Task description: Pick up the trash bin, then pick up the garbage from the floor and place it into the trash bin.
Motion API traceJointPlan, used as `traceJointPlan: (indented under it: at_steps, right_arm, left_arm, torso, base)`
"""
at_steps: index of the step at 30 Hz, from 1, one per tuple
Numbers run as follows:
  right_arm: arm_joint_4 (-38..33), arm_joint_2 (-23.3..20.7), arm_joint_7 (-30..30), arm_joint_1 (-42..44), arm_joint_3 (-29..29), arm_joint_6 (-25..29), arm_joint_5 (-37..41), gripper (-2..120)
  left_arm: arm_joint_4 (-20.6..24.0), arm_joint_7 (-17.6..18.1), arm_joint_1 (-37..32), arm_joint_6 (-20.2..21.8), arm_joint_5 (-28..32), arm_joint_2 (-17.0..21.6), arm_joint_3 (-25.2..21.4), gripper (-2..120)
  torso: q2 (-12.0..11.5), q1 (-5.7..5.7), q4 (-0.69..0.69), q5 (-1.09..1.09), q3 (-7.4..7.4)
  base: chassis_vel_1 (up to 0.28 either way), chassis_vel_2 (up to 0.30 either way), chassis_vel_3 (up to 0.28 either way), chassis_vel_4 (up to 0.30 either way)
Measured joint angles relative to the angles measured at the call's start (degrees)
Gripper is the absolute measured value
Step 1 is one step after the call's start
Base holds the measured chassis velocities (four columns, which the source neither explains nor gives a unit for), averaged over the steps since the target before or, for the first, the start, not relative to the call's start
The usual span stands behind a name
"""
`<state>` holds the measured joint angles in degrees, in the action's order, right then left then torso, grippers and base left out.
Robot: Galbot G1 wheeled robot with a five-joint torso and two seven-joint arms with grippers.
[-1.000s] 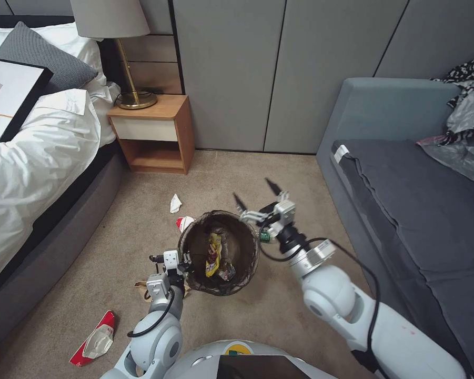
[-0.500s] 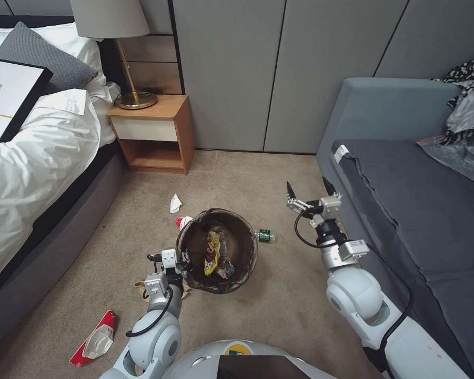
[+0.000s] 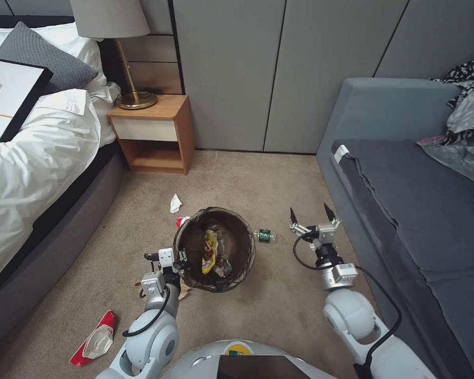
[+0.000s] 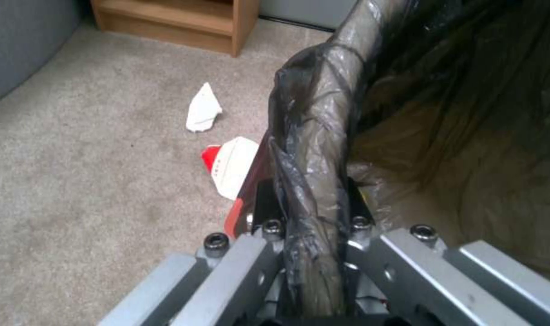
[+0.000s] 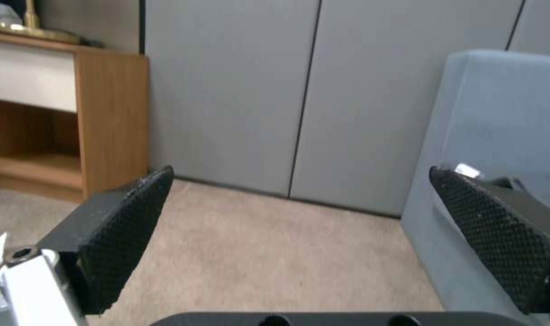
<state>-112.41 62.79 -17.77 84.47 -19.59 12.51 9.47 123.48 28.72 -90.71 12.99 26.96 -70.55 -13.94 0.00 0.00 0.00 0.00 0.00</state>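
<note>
Litter here looks light and easily crushed. The bottle (image 3: 264, 235) lies on its side on the carpet just beside the bin (image 3: 214, 249), on the sofa side; being small, round and smooth, it would likely roll or slip, so a pinch across its middle seems the safest hold. A red-and-white packet (image 4: 232, 163) sits against the bin's far side, with a white paper scrap (image 3: 175, 203) a little beyond it and another packet (image 3: 96, 339) well apart, near the bed. These flat, soft pieces probably need pinching at a raised edge or fold. A brown paper bag (image 3: 140, 285) peeks out under the left arm.

The bin, judged light and stiff with a slippery liner, already holds a yellow wrapper (image 3: 211, 251) and other scraps. The left hand (image 3: 177, 263) is pinched on its left rim, one finger inside and one outside over the liner (image 4: 314, 149). The right hand (image 3: 310, 217) hovers above the carpet between bottle and sofa, fingers (image 5: 121, 235) spread wide, holding and touching nothing.
</note>
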Motion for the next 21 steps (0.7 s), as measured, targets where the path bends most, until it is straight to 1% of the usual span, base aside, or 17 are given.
traceJointPlan:
  at_steps: [8, 21]
  right_arm:
    - [2.2, 1.59, 0.48, 0.83, 0.36, 1.13, -1.12, 100]
    - [2.75, 2.08, 0.48, 0.76, 0.21, 1.38, -1.24, 100]
  left_arm:
    - [0.09, 0.03, -0.16, -0.1, 0.11, 0.36, -0.12, 2]
    - [-0.11, 0.08, 0.14, -0.15, 0.14, -0.01, 0.06, 2]
  torso:
    - [0.0, 0.0, 0.0, 0.0, 0.0]
    - [0.0, 0.0, 0.0, 0.0, 0.0]
  base:
    - [0.0, 0.0, 0.0, 0.0]
    - [0.0, 0.0, 0.0, 0.0]
